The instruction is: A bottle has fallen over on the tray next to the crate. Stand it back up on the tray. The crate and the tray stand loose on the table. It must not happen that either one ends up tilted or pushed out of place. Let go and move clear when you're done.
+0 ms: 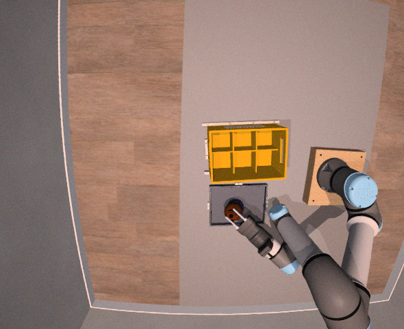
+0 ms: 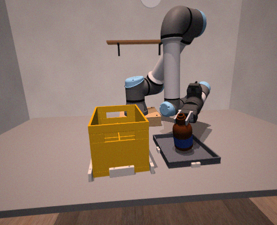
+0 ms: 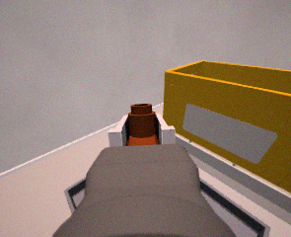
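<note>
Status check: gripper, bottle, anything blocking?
Gripper shut on bottle neck. Bottle upright, base on or just above tray. Crate beside tray, not in the way.

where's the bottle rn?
Exterior view: the bottle stands upright on the grey tray, right of the yellow crate, its neck held between the gripper fingers.
</note>
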`<move>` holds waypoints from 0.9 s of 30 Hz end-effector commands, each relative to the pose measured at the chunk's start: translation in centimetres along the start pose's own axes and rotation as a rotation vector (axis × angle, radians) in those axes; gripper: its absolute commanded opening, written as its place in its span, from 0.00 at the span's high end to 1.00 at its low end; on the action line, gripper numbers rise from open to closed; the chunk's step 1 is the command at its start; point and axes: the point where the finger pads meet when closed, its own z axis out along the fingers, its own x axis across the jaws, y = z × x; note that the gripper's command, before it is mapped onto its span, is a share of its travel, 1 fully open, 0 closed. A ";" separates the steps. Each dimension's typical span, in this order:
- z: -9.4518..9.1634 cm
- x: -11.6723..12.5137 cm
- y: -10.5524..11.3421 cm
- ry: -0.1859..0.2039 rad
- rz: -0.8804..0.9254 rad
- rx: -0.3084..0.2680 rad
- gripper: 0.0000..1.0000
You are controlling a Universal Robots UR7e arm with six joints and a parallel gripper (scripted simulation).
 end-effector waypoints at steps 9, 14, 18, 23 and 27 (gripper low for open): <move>0.3 -0.1 0.5 -0.001 0.005 0.002 1.00; 0.3 -0.1 0.5 -0.001 0.005 0.002 1.00; 0.3 -0.1 0.5 -0.001 0.005 0.002 1.00; 0.3 -0.1 0.5 -0.001 0.006 0.002 1.00; 0.3 -0.1 0.5 -0.001 0.006 0.002 1.00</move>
